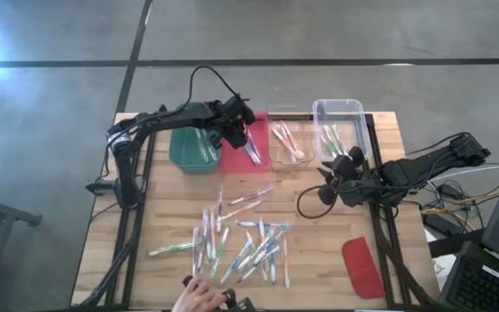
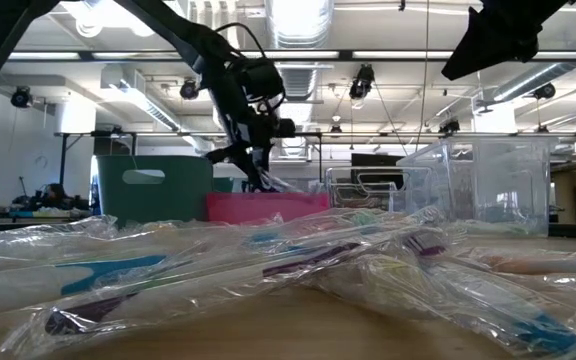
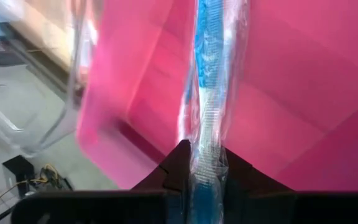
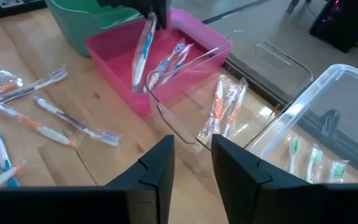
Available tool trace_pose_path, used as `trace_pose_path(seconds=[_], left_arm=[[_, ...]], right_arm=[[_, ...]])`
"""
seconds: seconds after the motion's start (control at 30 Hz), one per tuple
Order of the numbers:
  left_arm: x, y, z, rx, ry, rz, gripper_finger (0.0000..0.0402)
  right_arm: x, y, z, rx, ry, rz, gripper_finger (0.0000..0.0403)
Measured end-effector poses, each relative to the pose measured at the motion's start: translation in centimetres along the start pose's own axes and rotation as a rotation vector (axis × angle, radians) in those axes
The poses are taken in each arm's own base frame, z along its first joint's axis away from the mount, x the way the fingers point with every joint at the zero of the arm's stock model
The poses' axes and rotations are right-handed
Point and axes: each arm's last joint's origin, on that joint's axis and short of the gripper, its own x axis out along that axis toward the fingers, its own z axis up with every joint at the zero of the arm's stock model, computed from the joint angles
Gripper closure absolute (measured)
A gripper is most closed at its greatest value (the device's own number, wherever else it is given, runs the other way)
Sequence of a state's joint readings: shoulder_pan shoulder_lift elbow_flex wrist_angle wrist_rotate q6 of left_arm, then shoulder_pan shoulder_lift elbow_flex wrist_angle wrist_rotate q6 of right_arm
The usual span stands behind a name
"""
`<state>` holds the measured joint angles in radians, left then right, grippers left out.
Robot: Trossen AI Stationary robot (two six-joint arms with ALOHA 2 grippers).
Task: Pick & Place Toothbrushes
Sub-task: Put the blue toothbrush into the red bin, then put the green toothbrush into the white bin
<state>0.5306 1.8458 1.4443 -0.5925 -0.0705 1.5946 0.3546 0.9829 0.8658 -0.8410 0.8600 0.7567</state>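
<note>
My left gripper (image 4: pixel 152 11) hangs over the pink bin (image 1: pixel 254 130) at the table's far side. It is shut on a blue toothbrush (image 4: pixel 143 53) in a clear wrapper. Another wrapped blue toothbrush (image 4: pixel 169 59) lies in that bin. My right gripper (image 4: pixel 192 155) hovers open, holding nothing, near the two clear bins (image 1: pixel 288 139) (image 1: pixel 340 126) at the right. Many wrapped toothbrushes (image 1: pixel 241 238) lie scattered flat on the wooden table's middle. My left gripper pinches the wrapped blue toothbrush by its upper end (image 3: pixel 205 171) between the two fingers. The fingers slant down from above and lie along the brush. The brush hangs steeply below them, its lower end (image 4: pixel 135 86) down inside the pink bin.
A green bin (image 1: pixel 195 149) stands left of the pink one. One clear bin holds orange toothbrushes (image 4: pixel 225 106), the other green ones (image 4: pixel 316 155). A flat red lid (image 1: pixel 362 267) lies at the near right. A person's hand (image 1: pixel 199 297) shows at the near edge.
</note>
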Motion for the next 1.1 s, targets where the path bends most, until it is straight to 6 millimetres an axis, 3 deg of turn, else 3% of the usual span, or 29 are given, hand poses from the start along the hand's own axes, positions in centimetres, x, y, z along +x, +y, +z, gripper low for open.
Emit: trace_pose_path(seconds=[0.23,0.63,0.8,0.93,1.1], left_arm=[[1.4,-0.6,-0.1,-0.005,0.006,0.017,0.0347],[1.9,-0.2,-0.1,-0.018,0.051,0.083,0.0266],[1.7,-0.2,-0.2,-0.049,0.153,0.085,0.0243],[0.3,-0.6,-0.1,-0.105,0.237,0.040,0.0242],[-3.2,-0.7,1.1,-0.293,0.157,0.072,0.0253]], right_arm=[[0.0,0.0,0.0,0.000,0.000,0.001,0.0286],[0.2,0.0,-0.3,-0.010,0.009,-0.001,0.0270],[0.2,0.0,-0.3,-0.010,0.013,0.002,0.0271],[0.2,0.0,-0.5,-0.021,0.046,0.023,0.0284],[0.2,-0.1,-0.5,-0.029,0.050,0.019,0.0304]])
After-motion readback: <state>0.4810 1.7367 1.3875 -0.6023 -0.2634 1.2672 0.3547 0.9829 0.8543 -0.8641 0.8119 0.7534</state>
